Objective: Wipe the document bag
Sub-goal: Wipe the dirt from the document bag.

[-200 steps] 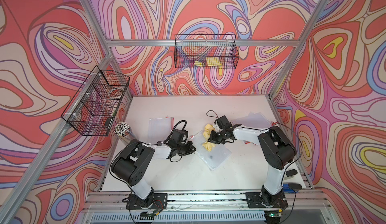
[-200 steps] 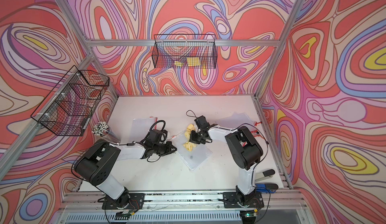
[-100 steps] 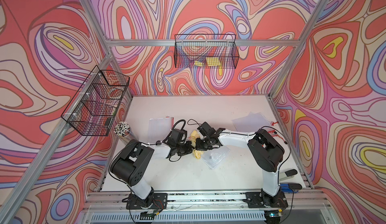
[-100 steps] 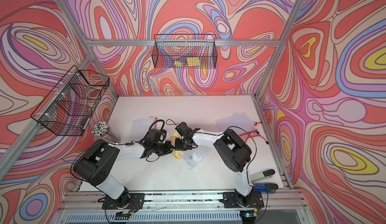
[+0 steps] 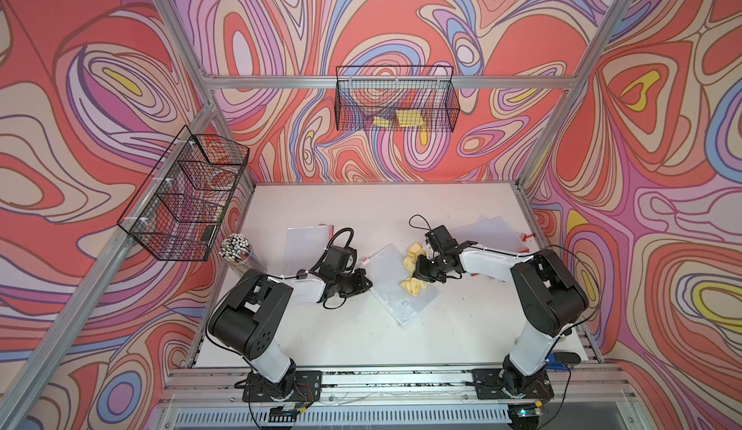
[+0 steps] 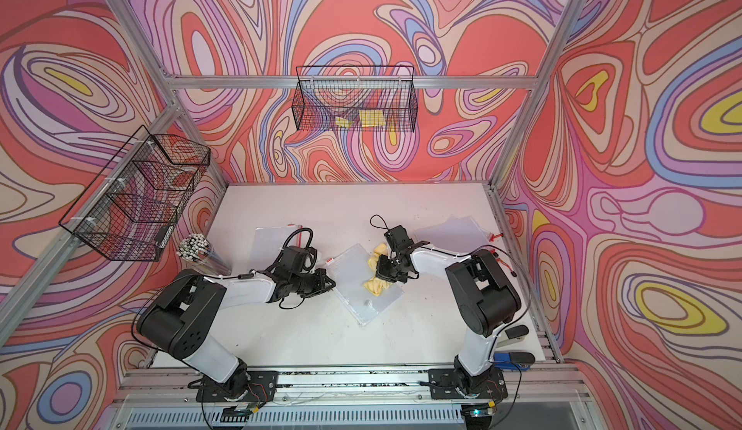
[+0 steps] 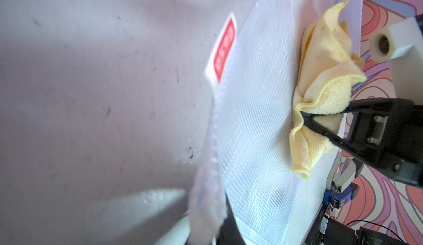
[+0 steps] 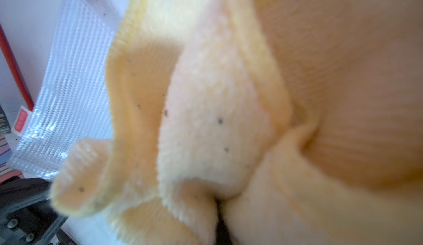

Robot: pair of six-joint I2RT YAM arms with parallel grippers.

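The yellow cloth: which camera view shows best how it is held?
The left wrist view: the yellow cloth shows clearly on the document bag, pinched by the right gripper. The right wrist view shows only blurred folds; both top views show it small, half hidden.

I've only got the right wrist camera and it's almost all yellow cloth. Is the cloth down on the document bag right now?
Observer: Yes. In both top views the yellow cloth lies on the mesh document bag, toward the edge nearest the right arm.
Operator: Do I have a proper grip on it?
Observer: The left wrist view shows the right gripper shut on a bunched fold of the cloth.
Operator: What's the left arm doing?
Observer: The left gripper is shut at the bag's opposite edge, apparently pinching it.
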